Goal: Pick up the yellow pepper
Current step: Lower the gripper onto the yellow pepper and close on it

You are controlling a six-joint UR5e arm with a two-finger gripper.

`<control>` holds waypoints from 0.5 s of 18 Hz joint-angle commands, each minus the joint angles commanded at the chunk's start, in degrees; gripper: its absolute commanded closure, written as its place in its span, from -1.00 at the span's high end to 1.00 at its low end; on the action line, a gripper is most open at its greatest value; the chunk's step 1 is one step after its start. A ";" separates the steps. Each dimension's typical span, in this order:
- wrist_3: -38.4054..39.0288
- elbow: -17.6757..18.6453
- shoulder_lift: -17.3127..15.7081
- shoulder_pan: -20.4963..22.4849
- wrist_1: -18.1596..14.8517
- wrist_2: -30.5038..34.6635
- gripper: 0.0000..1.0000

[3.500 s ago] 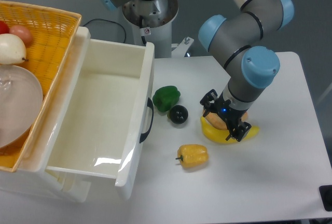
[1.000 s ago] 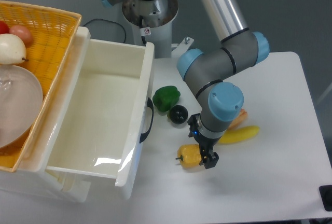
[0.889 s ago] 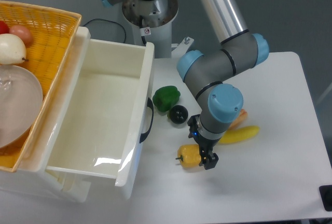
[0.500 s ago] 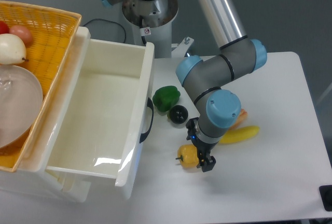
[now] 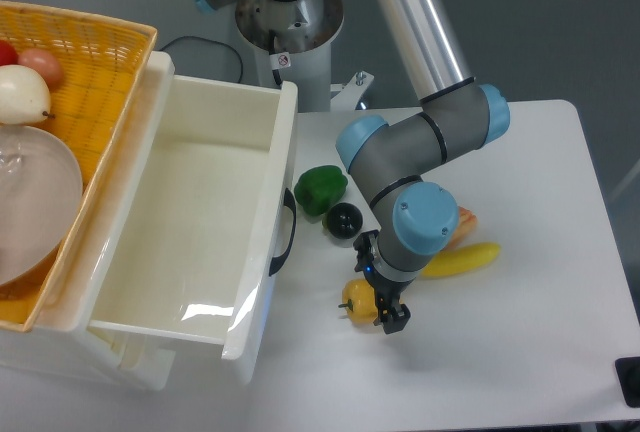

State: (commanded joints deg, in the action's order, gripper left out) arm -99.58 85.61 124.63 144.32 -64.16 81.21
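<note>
Right below the middle of the frame, the gripper (image 5: 380, 297) is pointing down over the yellow pepper (image 5: 357, 299), its dark fingers (image 5: 393, 320) sitting at the pepper's right side and covering part of it; whether they are pressing on the pepper or standing slightly apart from it cannot be told from this view. The pepper is lying on the white table (image 5: 560, 292), its short stem pointing left, just right of the open white drawer (image 5: 200, 232). Just above the gripper, the arm's grey wrist with its blue cap (image 5: 425, 232) is hanging over the table. To the right of it, a yellow banana (image 5: 462, 259) is lying partly hidden behind the wrist, with something orange (image 5: 466, 223) showing just above it. Up and to the left of the pepper, a black ball (image 5: 344, 219) is sitting beside a green pepper (image 5: 320, 188), the two looking close to touching. At the upper left of the frame, a yellow woven basket (image 5: 100, 82) is holding a glass bowl (image 5: 35, 202) and some fruit.
</note>
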 joint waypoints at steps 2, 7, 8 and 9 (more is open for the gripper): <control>0.17 0.00 0.09 0.00 0.00 0.00 0.64; 0.35 -0.35 0.09 0.00 -0.09 0.00 -0.03; 1.22 -0.35 0.09 0.00 -0.09 0.00 -0.14; 2.27 -0.79 0.09 0.00 -0.17 -0.09 -0.17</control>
State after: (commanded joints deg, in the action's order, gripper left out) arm -97.31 84.82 124.72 144.32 -64.34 81.12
